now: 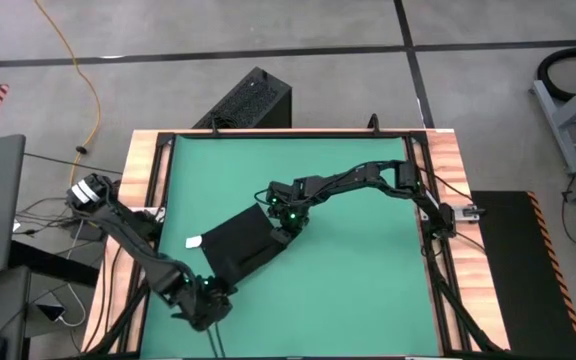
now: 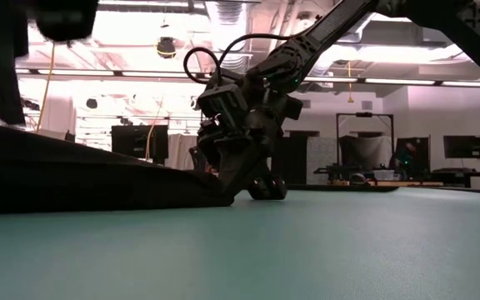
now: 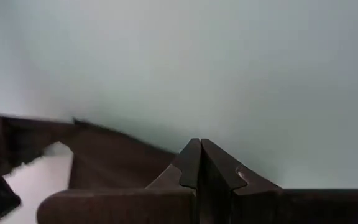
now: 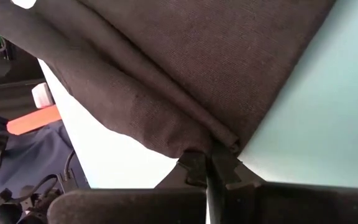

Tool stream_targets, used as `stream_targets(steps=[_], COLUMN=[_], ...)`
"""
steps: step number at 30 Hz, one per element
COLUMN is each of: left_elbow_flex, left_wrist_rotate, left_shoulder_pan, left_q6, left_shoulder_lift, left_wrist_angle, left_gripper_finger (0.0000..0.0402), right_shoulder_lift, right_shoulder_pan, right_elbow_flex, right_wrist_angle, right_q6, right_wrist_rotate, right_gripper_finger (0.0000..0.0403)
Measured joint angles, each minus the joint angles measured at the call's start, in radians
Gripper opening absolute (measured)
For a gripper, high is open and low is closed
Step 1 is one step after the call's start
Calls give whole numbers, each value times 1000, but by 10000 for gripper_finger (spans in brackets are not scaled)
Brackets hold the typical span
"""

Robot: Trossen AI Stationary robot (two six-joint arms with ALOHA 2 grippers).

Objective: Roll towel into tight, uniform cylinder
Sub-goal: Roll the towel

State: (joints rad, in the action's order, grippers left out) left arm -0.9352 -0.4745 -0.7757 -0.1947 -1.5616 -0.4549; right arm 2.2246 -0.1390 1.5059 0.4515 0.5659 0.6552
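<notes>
Left gripper [image 1: 211, 297], nearest the table's front edge, is closed and empty in the air by the near corner of the towel [image 1: 240, 243], its fingers [image 3: 199, 163] pressed together. Farther in, that black towel lies partly folded on the green mat [image 1: 358, 270], its white tag [image 1: 193, 241] at the left edge. Beyond it, the right gripper [image 1: 284, 228] pinches the towel's far corner.
</notes>
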Motion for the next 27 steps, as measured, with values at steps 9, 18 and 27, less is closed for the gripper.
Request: stream_targets(steps=[9,18,27], left_elbow_flex=[182,277,293], left_wrist_rotate=[-111,-81,-81], left_shoulder_pan=[47,33,-3], left_q6=[90,211,279], left_shoulder_lift=[0,0,1], left_wrist_angle=[33,176,191], left_gripper_finger=[0,0,0], right_shoulder_lift=[0,1,-62], right_shoulder_pan=[0,2,-4], right_elbow_flex=[-1,-1,-5], right_wrist_angle=[-10,-33,-86], right_q6=[-2,-23,-230], right_wrist_rotate=[-3,-17,-71], right_gripper_finger=[4,12,57])
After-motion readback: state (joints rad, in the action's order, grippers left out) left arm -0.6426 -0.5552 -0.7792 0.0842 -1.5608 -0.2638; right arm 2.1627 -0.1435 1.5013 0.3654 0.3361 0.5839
